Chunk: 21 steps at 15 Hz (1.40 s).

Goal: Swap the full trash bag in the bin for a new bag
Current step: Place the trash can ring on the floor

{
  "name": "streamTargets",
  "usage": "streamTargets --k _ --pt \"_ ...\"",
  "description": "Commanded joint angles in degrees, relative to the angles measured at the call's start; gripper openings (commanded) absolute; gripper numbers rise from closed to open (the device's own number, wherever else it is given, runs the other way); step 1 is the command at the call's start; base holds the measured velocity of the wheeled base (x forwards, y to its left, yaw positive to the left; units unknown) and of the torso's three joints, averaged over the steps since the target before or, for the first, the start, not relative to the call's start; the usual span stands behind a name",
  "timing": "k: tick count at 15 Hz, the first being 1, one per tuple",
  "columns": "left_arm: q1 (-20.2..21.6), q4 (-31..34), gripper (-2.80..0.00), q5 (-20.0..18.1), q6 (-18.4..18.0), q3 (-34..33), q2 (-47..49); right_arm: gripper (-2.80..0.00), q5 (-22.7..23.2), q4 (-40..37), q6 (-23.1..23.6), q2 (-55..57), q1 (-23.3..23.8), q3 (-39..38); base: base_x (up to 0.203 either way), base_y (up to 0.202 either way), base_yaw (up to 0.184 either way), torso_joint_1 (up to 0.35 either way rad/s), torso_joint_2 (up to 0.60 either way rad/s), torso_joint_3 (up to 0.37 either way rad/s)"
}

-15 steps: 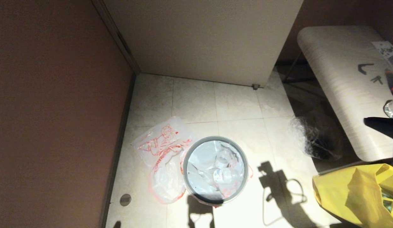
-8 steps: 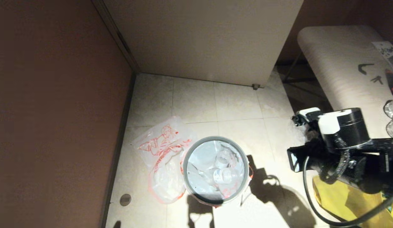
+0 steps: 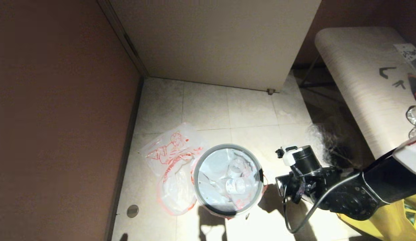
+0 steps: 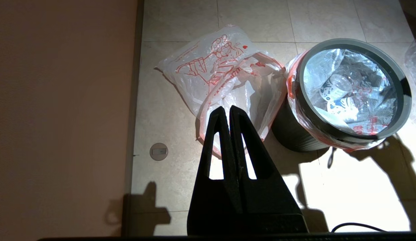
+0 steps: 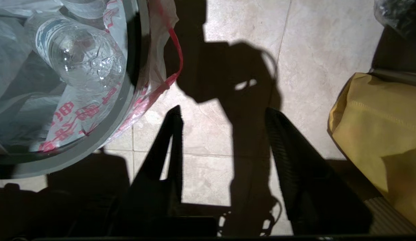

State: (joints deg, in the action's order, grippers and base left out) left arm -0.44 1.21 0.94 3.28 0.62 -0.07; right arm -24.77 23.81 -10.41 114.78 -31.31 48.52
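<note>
The right gripper (image 5: 221,113) is hanging over bare floor, fingers wide and holding nothing. The bin (image 5: 127,110) with the full trash bag (image 5: 60,100) is sitting at their ten o'clock

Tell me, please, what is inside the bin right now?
The bin holds the full trash bag, with clear bottles showing through it. Whatever lies beneath them is covered.

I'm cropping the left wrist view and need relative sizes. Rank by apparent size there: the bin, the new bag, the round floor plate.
1. new bag and bin: look alike, unranked.
2. round floor plate: clearly smallest.
</note>
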Motion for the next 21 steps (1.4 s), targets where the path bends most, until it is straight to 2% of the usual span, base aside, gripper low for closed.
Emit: streamTargets --k 1,3,5,7,14,16,20,21 --pt "0.00 0.02 -2.80 0.03 0.06 -0.01 0.04 0.00 -0.15 2.49 0.00 4.70 -0.32 0.95 0.000 0.000 0.000 0.000 0.00 0.000" --pt "0.00 0.02 -2.80 0.03 0.06 -0.01 0.07 0.00 -0.42 6.02 0.11 6.57 -2.73 2.92 0.000 0.000 0.000 0.000 0.00 0.000" --pt "0.00 0.02 -2.80 0.03 0.06 -0.01 0.07 0.00 -0.52 6.28 0.05 6.65 -5.48 4.05 0.000 0.000 0.000 0.000 0.00 0.000" --pt "0.00 0.02 -2.80 0.03 0.06 -0.01 0.06 0.00 -0.54 6.43 0.13 7.44 -5.96 4.90 0.000 0.000 0.000 0.000 0.00 0.000" --pt "0.00 0.02 -2.80 0.03 0.06 -0.01 0.04 0.00 0.02 7.70 1.25 10.60 -2.40 7.29 0.000 0.000 0.000 0.000 0.00 0.000" --pt "0.00 0.02 -2.80 0.03 0.06 -0.01 0.07 0.00 2.08 7.75 1.71 11.09 -1.48 7.95 0.000 0.000 0.000 0.000 0.00 0.000" --pt "0.00 0.02 -2.80 0.03 0.06 -0.01 0.07 0.00 3.23 7.75 2.50 12.40 0.10 10.55 0.000 0.000 0.000 0.000 0.00 0.000" --pt "0.00 0.02 -2.80 0.03 0.06 -0.01 0.07 -2.80 3.84 7.75 2.57 12.75 0.10 10.73 0.000 0.000 0.000 0.000 0.00 0.000"
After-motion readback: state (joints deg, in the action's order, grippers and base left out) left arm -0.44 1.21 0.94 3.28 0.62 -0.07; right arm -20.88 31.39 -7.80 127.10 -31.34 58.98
